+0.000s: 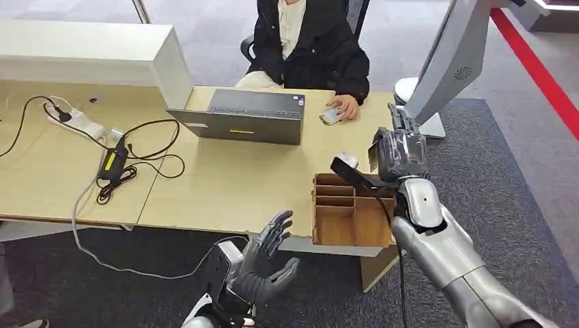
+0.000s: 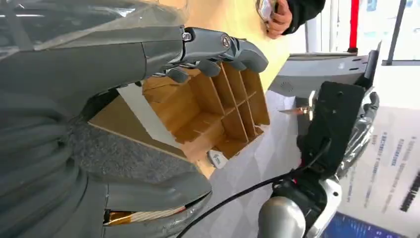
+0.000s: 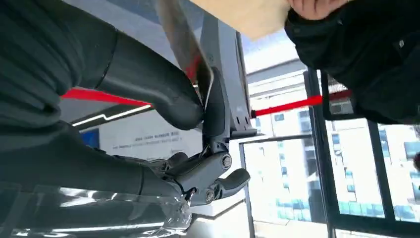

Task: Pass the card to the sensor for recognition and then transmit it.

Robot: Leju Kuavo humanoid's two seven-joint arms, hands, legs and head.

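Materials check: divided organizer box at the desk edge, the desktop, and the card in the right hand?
Organizer box: looks like thin plywood or MDF, matte brown, raw-looking divider edges. Desktop: pale wood-grain laminate, low sheen; probably not solid wood. Card pinched in the right hand: thin, glossy, reflective face; plastic likely, can't confirm.

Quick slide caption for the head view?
Right hand holds card above wooden organizer; left hand open in front of desk edge, above desktop height.

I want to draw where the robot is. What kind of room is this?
Probably an office or reception lobby: a long wooden desk with a laptop, a person seated behind it, and grey carpet.
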